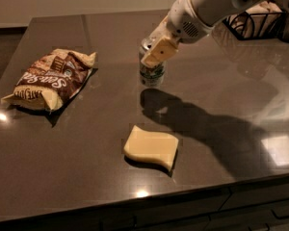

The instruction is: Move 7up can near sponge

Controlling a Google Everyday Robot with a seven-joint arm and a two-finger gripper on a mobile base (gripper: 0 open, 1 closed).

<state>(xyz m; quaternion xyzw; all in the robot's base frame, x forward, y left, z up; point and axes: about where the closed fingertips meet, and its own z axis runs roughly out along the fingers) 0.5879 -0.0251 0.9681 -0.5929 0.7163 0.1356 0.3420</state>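
The 7up can [151, 74], silver-white and green, is held upright in my gripper [156, 54], which is shut on its upper part from above. The arm reaches in from the top right. The can hangs a little above the dark tabletop [86, 167], with its shadow just in front of it. The sponge [151, 147], flat, pale yellow and wavy-edged, lies on the table nearer the front edge, well in front of the can and apart from it.
A brown-and-cream chip bag [50, 78] lies at the left of the table. A black wire basket [257, 23] stands at the back right. The table's front edge runs along the bottom, with drawers below it.
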